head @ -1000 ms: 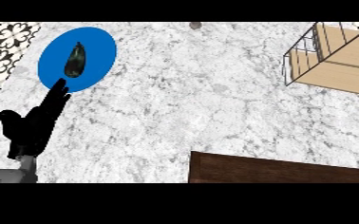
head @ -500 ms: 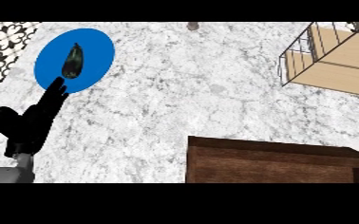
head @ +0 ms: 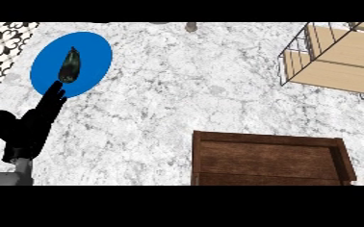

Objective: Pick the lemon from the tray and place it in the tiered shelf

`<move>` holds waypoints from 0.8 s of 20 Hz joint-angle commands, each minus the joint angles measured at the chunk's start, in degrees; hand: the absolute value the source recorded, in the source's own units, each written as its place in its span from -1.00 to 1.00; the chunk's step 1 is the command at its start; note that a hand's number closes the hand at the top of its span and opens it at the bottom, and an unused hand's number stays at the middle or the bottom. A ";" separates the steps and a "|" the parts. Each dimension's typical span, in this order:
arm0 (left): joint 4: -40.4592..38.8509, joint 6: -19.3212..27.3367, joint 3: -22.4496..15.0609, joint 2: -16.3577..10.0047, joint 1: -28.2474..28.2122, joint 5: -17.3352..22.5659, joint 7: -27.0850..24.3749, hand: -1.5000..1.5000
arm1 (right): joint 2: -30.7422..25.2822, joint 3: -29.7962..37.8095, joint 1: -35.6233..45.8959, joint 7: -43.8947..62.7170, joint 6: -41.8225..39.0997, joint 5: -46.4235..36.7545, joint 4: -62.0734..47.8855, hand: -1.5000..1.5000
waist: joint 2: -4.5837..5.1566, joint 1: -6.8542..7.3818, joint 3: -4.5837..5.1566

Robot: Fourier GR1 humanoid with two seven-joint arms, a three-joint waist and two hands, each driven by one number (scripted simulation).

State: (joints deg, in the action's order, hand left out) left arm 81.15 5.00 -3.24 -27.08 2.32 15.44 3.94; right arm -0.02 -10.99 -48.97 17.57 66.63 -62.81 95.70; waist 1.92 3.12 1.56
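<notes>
Left hand [head: 30, 130] is pointing, fingers straight and unclenched, at the dark elongated item [head: 69, 66] lying on the blue plate [head: 95, 53].
Fingertips [head: 55, 90] are sitting just beside its near end; curling round its middle is looking safest.

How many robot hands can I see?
1: the left robot hand at the lower left, pointing up at the blue plate just below the dark fruit. The right one is out of view.

You have bright, even light over the pale worktop [head: 177, 91], while the left hand [head: 35, 125] just below the blue plate [head: 92, 53] shows as nearly flat black and the dark item [head: 69, 66] on that plate as mottled dark green.
</notes>
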 commanded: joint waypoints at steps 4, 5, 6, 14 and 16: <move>-0.41 1.23 0.49 0.96 -0.65 -0.31 0.07 0.00 | 0.02 2.98 7.35 12.95 -10.03 -16.51 6.56 1.00 | -0.49 -1.37 -1.15; 0.33 0.73 -0.66 1.30 -1.34 -0.92 -0.68 0.00 | 0.02 2.00 10.54 10.14 -17.25 -18.54 8.00 1.00 | -0.51 0.19 -1.16; -0.46 0.53 0.05 0.55 0.04 -0.51 0.52 0.00 | -2.11 0.08 11.90 6.00 -22.37 -18.75 8.34 1.00 | -0.52 0.97 -1.21; -0.49 -1.85 -0.76 0.11 1.62 -0.02 0.78 0.00 | -27.01 -7.19 20.06 -8.27 -45.31 -0.59 15.01 1.00 | -0.70 3.84 -1.40; -2.60 -0.81 -1.01 1.48 1.52 -0.74 -0.12 0.00 | -30.46 -4.93 23.30 -9.62 -51.04 7.66 20.26 1.00 | -0.80 1.76 -1.33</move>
State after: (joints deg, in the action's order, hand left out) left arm 80.07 4.01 -4.51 -26.14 3.85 14.75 4.29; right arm -23.55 -16.65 -30.77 11.38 26.37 -65.45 109.61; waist 1.38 6.16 0.39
